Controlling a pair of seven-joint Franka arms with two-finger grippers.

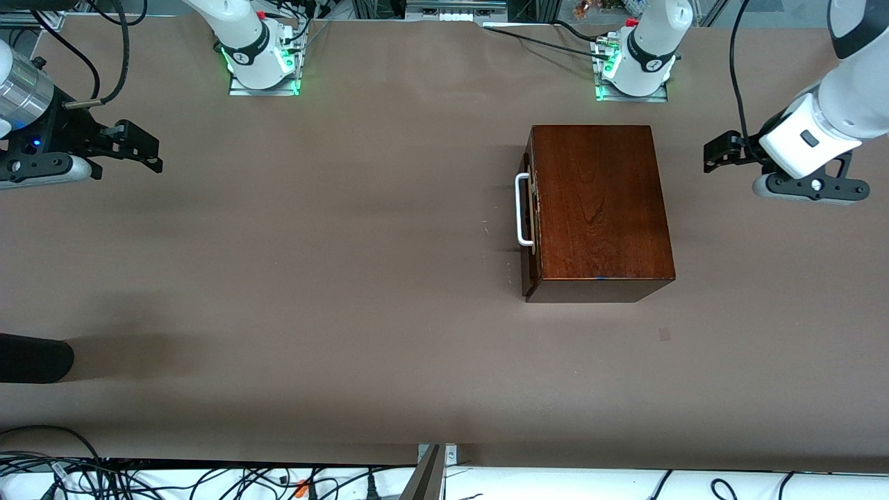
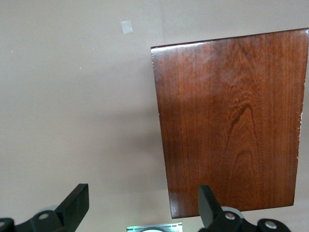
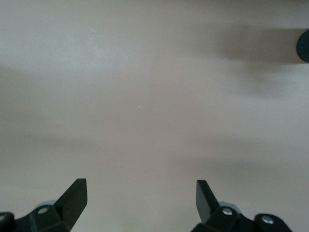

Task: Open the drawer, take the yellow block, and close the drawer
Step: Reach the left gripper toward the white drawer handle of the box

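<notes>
- We see a wide brown table carrying one dark reddish-brown polished wooden box, which sits toward the left arm's end.
- The box's single sliding drawer looks fully shut, its front facing the right arm's end of the table.
- We find the left tool hanging over bare table just beside the box, at the left arm's end; its fingers are spread wide and carry nothing.
- The right tool hangs over bare table at the right arm's end, well apart from the box, likewise wide open and empty. Neither arm has begun the opening step.
- A white U-shaped bar handle stands out from the drawer front, untouched.
- We cannot see the small yellow block; we judge it is inside the shut drawer.
- Risks, as we judge them: the handle bar is thin, so a slightly off closure could miss it or slip off.
- A pull on the handle could drag the whole unheld box across the table instead of sliding the drawer out.
- A hard pull may jolt the hidden block out of reach.
</notes>
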